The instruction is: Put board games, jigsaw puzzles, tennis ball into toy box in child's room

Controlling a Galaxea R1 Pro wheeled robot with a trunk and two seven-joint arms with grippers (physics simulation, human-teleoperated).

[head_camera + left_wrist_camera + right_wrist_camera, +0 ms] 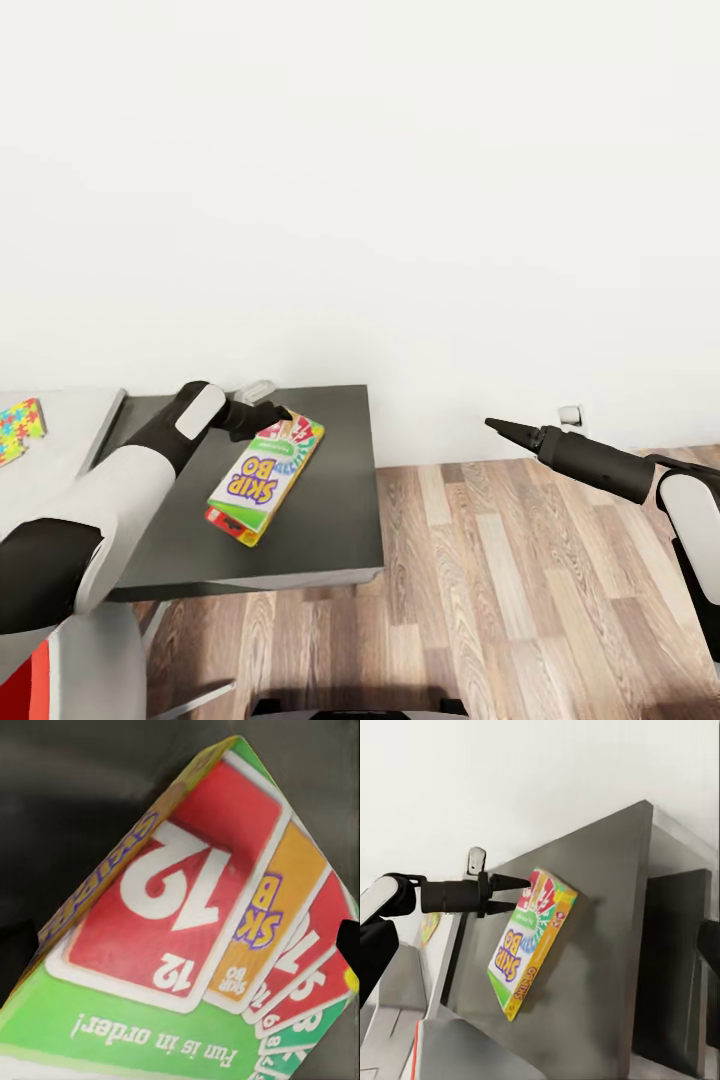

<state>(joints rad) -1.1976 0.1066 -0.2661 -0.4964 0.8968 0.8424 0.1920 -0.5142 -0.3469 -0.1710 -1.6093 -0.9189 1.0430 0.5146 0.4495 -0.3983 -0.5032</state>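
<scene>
left pincer [514, 892] pinches the skip-bo box [265, 479] by its far end, long axis pointing away.

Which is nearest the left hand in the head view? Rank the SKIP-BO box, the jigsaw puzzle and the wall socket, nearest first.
1. SKIP-BO box: at the left hand's tips, over the dark cabinet.
2. Jigsaw puzzle: on the pale table, far left.
3. Wall socket: low on the wall, right.

SKIP-BO box [265, 481] tilted above dark cabinet [330, 520].
</scene>
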